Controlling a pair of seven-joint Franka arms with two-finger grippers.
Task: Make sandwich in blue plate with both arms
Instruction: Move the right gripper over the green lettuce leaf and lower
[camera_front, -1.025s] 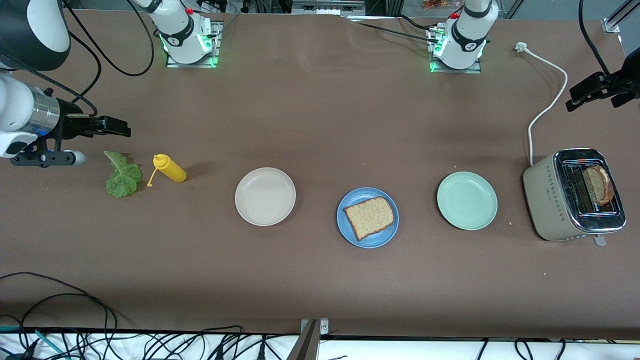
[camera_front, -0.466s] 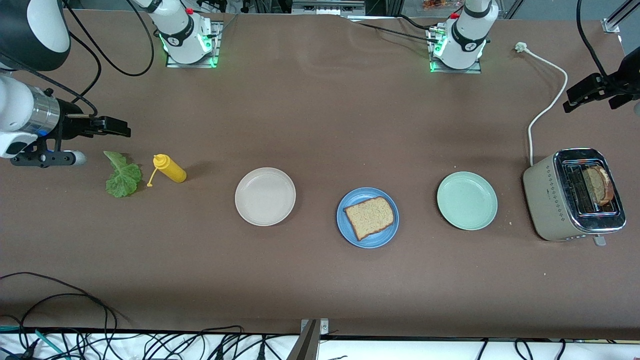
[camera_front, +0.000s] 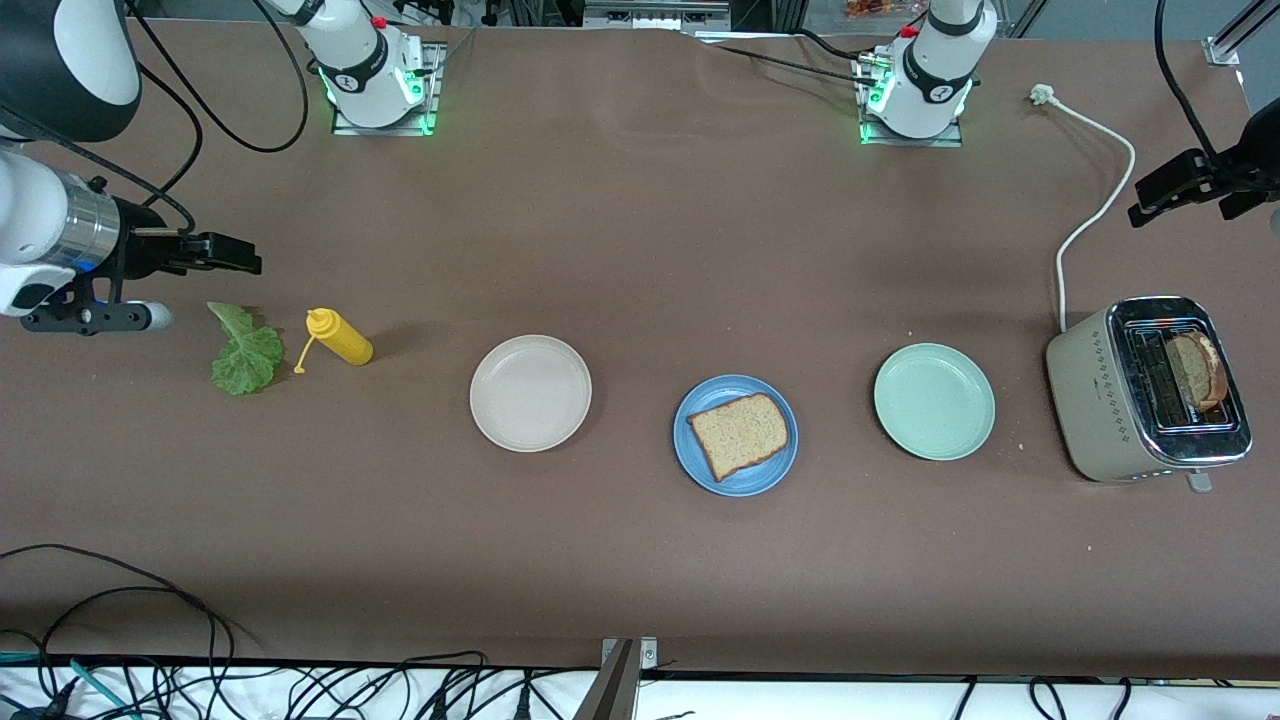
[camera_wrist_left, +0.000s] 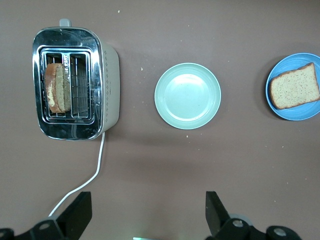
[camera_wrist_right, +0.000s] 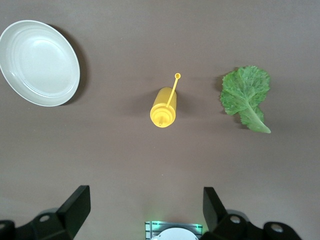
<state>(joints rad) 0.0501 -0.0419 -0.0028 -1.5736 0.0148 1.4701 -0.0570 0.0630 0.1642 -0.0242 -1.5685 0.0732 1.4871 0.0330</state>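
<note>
The blue plate (camera_front: 736, 436) sits mid-table with one slice of brown bread (camera_front: 740, 433) on it; both also show in the left wrist view, the plate (camera_wrist_left: 280, 107) and the slice (camera_wrist_left: 295, 87). A second bread slice (camera_front: 1195, 369) stands in the toaster (camera_front: 1150, 390), also in the left wrist view (camera_wrist_left: 54, 88). The green lettuce leaf (camera_front: 244, 352) lies at the right arm's end of the table, also in the right wrist view (camera_wrist_right: 247, 96). My right gripper (camera_front: 240, 257) is open and empty, high above the table near the lettuce. My left gripper (camera_front: 1165, 190) is open and empty, high above the toaster's cord.
A yellow sauce bottle (camera_front: 340, 337) lies beside the lettuce. A beige-white plate (camera_front: 530, 392) and a mint-green plate (camera_front: 934, 401) flank the blue plate. The toaster's white cord (camera_front: 1095, 215) runs toward the left arm's base. Cables lie along the table's front edge.
The left gripper has stayed in place at the edge of the view. Nothing on the table has moved, and the right arm is still.
</note>
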